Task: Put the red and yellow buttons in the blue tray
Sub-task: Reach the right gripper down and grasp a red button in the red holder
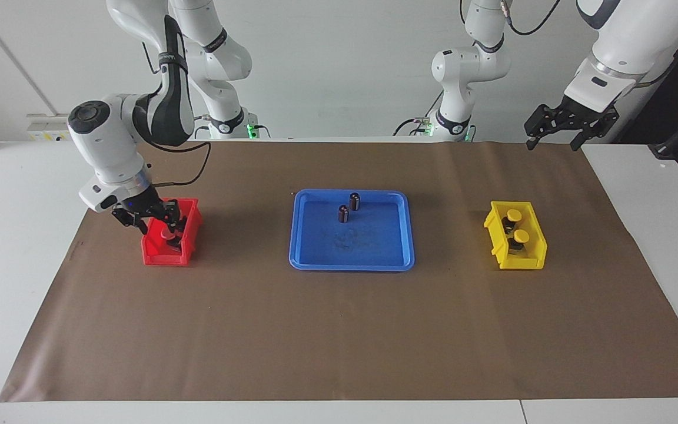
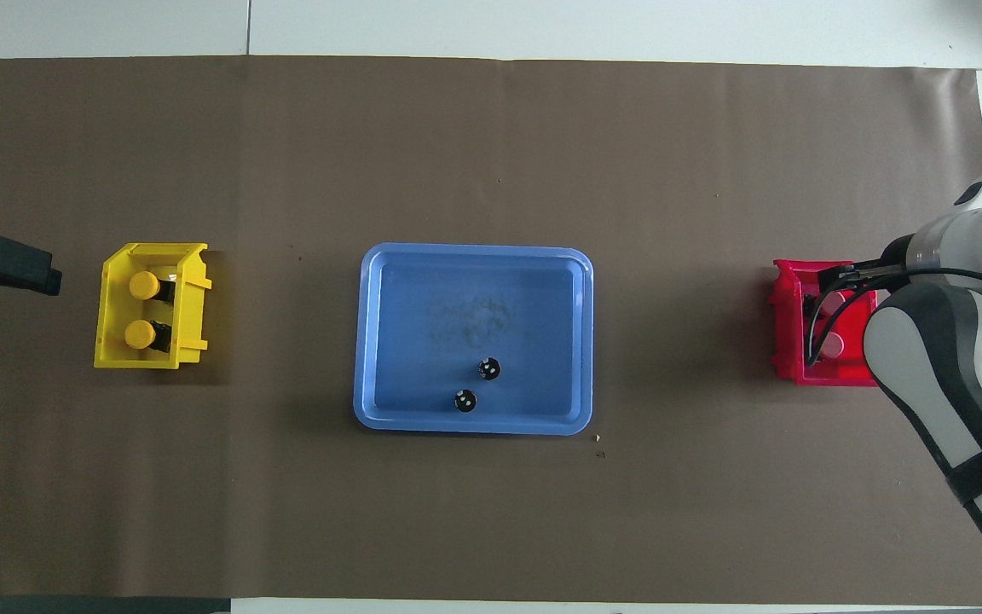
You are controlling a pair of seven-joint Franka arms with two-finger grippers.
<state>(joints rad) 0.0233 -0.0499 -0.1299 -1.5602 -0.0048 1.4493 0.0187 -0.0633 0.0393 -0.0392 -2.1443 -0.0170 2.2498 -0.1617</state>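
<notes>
step: right gripper (image 1: 159,221) coming down above red bin (image 1: 153,254) toward a red button (image 1: 168,234), jaws' state unclear
left gripper (image 1: 568,123): waits, jaws open
next: lift button to blue tray (image 1: 309,259)

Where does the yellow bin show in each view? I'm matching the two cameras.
Facing view: the yellow bin sits at the picture's right, beside the blue tray.
Overhead view: the yellow bin sits at the picture's left.
Shared landmark: the blue tray, mid-table in both.

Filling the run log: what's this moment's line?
right hand: above red bin, coming down toward red button | left hand: open, waiting | blue tray: no buttons
</notes>
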